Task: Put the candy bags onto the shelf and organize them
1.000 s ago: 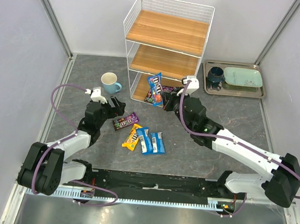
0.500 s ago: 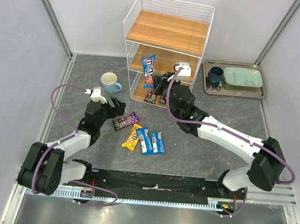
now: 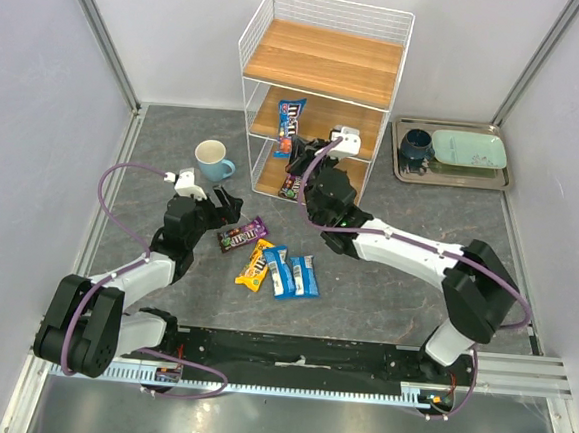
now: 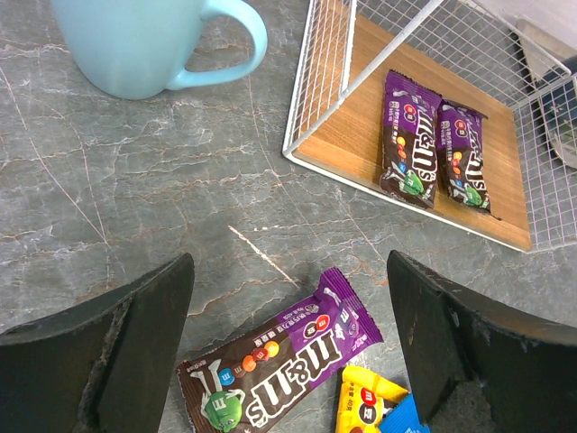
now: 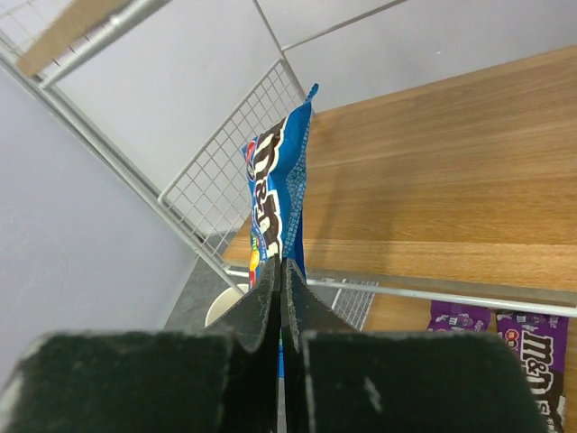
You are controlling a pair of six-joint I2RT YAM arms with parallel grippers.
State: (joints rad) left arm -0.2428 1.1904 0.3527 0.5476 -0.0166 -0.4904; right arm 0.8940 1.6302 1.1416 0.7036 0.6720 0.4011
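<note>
Pinched shut on the lower edge of a blue candy bag (image 5: 275, 194), the right end effector (image 5: 281, 271) holds it upright at the front of the middle board of the shelf (image 3: 327, 64), likely to clear the wire front; the packet is thin, glossy, white-lettered. The left end effector (image 4: 288, 271) hangs wide open, empty, above a purple bag (image 4: 279, 365) on the worktop (image 4: 135, 180)

Blue mug (image 3: 212, 157) upright on table (image 3: 165, 142); tray (image 3: 453, 178) (dark cup (image 3: 415, 146), green plate (image 3: 470, 149)) far right.
</note>
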